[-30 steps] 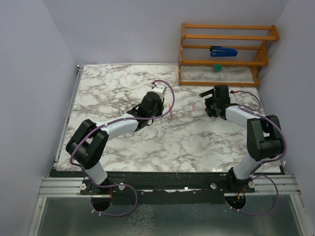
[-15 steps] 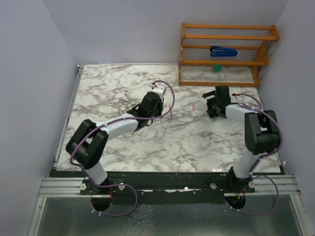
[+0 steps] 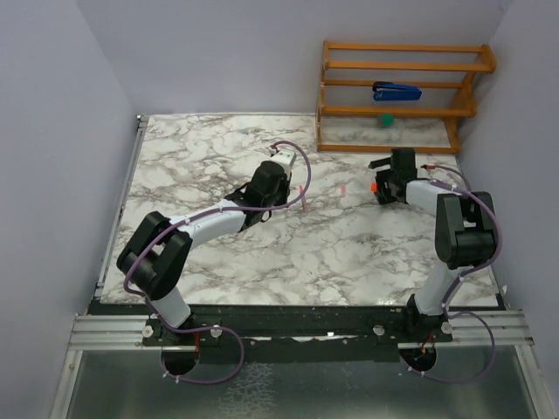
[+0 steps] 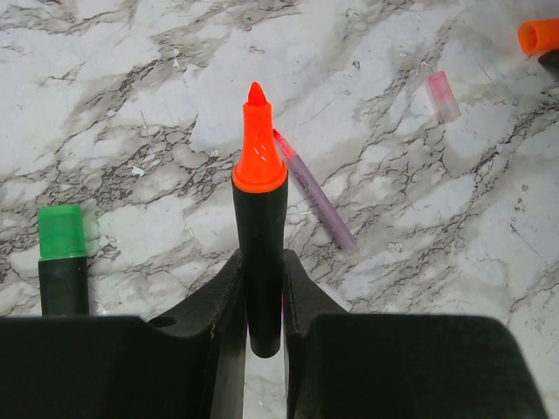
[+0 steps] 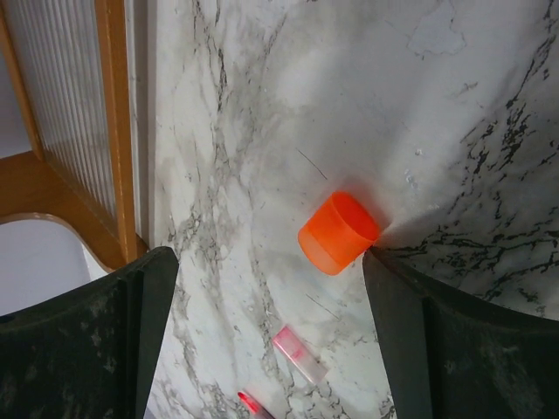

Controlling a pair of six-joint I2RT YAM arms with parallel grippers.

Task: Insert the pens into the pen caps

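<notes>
The right hand (image 3: 382, 186) has been moving back toward the rack (image 3: 397, 87) and is now hanging wide open around the orange cap (image 5: 339, 232), which is lying on the surface (image 3: 218, 148) just beside one finger. The left hand (image 4: 262, 262) is gripping the orange pen (image 4: 259, 201) by its black body. The pink pen (image 4: 314, 196) and pink cap (image 4: 443, 95) are lying between that pen and the orange cap. The green pen (image 4: 62, 262) is lying farthest from the orange cap.
</notes>
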